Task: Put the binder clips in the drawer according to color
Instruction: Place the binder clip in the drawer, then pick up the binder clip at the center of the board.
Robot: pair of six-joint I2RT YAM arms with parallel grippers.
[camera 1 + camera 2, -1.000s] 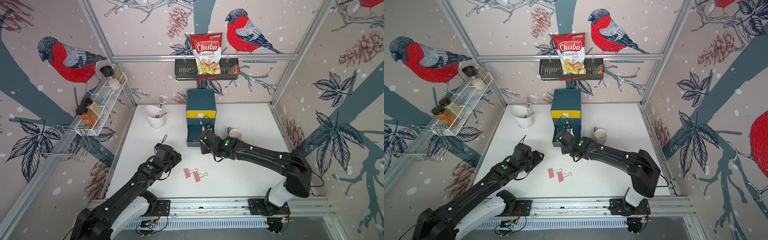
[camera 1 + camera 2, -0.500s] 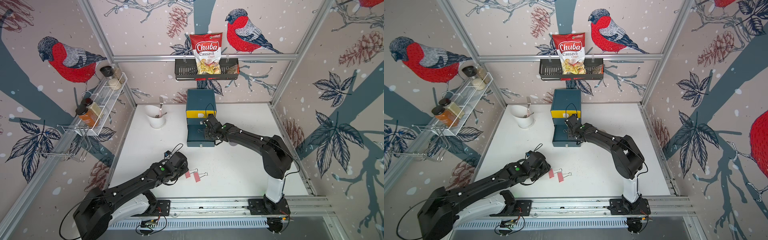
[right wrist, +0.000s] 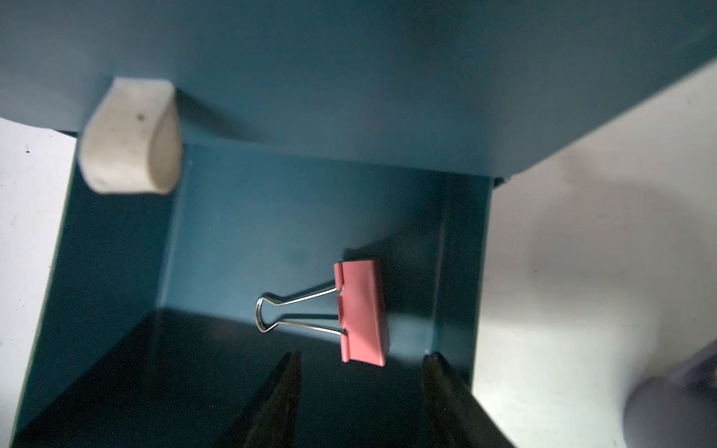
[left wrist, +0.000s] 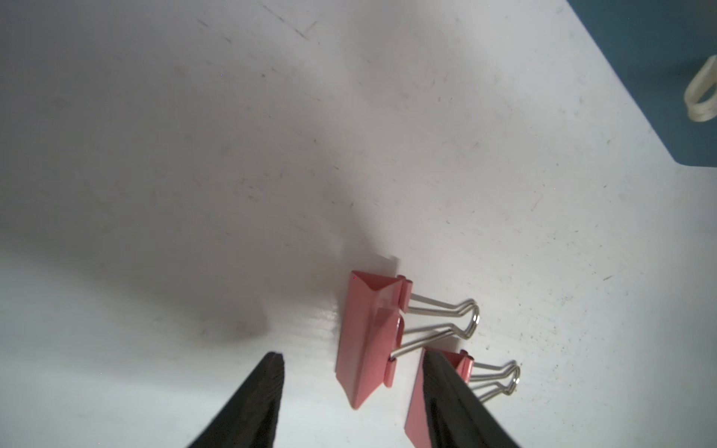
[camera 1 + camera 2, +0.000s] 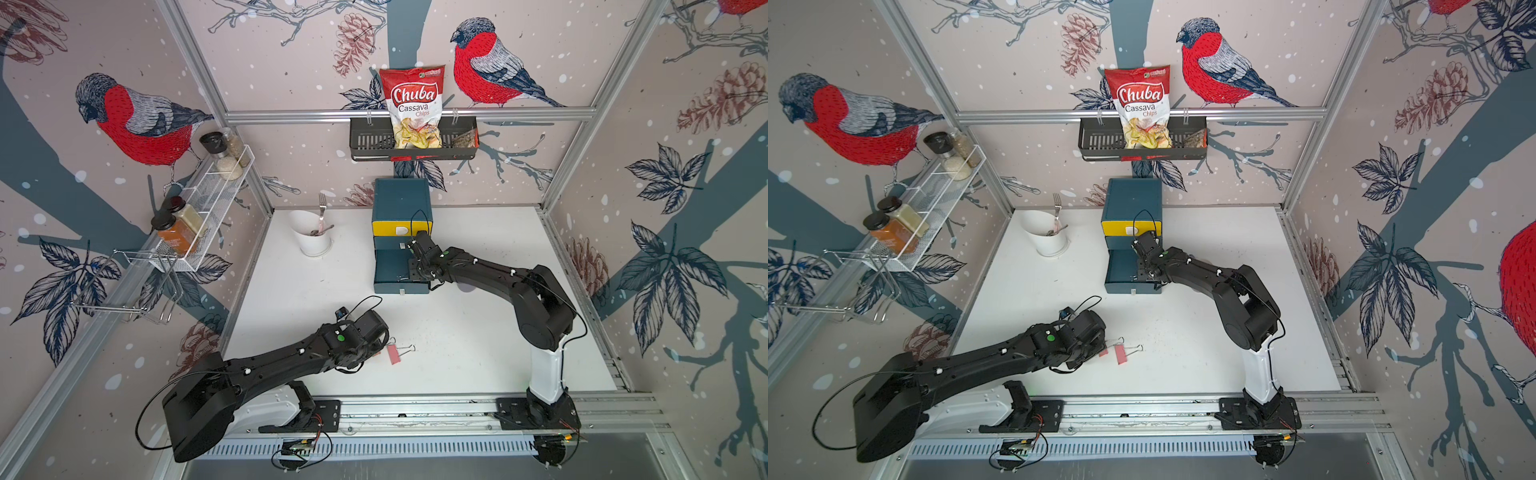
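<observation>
Our right gripper hangs with jaws parted and empty over the pulled-out bottom drawer, where a pink binder clip lies loose on its floor. Our left gripper, also parted and holding nothing, hovers low over the white table, straddling another pink clip. A third clip lies partly behind one finger.

free: table centre-right of frame | obstacles: open drawer mid-frame, cup upper left, pink clips lower centre
</observation>
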